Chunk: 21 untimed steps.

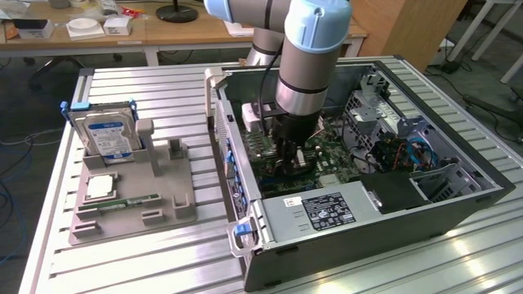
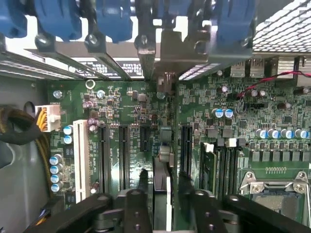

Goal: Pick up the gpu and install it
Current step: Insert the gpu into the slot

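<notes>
Hand point(image 2: 160, 191) inside computer case point(image 1: 457, 202), fingers point(image 2: 142, 187) straddling upright gpu point(image 2: 162, 160) — grip unclear, motherboard point(image 2: 272, 126) below

You are looking at a ribbed aluminium table point(image 1: 122, 269) made of slotted profiles. Take the open computer case point(image 1: 359, 245) as your landmark: it lies on its side directly on the table, on the exterior view's right part of the surface. Just beside the case, toward the exterior view's left, a grey parts holder point(image 1: 176, 211) sits flat on the slats. Beyond that holder, away from the case, a strip of bare slats runs along the table's edge.
</notes>
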Available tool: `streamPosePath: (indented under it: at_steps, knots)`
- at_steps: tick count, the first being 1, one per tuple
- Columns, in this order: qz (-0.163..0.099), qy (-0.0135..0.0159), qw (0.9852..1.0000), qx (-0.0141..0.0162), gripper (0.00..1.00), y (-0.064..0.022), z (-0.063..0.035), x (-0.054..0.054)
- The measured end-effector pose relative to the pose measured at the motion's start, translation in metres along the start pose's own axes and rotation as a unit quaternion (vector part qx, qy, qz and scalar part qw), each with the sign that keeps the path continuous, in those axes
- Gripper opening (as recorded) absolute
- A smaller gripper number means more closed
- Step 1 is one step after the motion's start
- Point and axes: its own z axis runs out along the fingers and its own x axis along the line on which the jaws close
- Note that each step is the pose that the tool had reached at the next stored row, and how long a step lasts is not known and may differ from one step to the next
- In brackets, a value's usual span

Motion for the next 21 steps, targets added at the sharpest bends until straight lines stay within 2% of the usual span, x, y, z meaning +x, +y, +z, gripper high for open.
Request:
streamPosePath:
  at_steps: [1, 2, 9, 21]
  knots:
    - [0.000, -0.0004, 1.0000, 0.0002, 0.33, -0.0002, -0.0004, 0.000]
    - [0.000, -0.0003, 1.0000, 0.0002, 0.40, -0.0002, -0.0014, 0.000]
    - [0.000, -0.0001, 1.0000, 0.0007, 0.40, -0.0006, -0.0126, 0.000]
    - [0.000, -0.0002, 1.0000, 0.0035, 0.40, -0.0014, -0.0436, -0.001]
